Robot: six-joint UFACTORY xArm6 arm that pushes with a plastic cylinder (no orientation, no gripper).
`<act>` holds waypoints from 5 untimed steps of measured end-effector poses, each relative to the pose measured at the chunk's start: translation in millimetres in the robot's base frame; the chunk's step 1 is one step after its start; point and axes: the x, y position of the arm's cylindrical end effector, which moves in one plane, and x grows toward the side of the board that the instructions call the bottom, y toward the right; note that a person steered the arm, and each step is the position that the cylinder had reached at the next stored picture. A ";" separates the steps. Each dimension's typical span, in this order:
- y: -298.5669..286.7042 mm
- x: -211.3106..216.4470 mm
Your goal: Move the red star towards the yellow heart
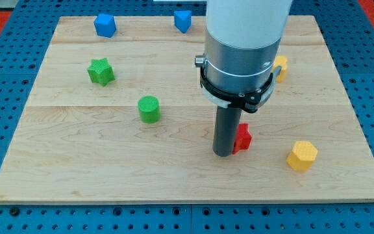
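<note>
My tip (pixel 223 154) is a plain dark rod with no jaws, so it grips nothing. It touches the left side of the small red plastic star (pixel 242 138), ready to shove. The yellow block (pixel 280 67), likely the heart, sits farther back, half hidden by my arm. The wooden board (pixel 76 175) lies open between them; the yellow hexagonal block (pixel 302 155) stays near right.

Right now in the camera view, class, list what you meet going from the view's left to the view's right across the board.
Green star → blue block → green cylinder → blue block → my tip → red star, touching the tip's right side → yellow block, partly hidden by the arm → yellow hexagonal block.
</note>
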 end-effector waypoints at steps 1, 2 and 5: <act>2.4 0.0; 4.7 0.0; 9.0 5.8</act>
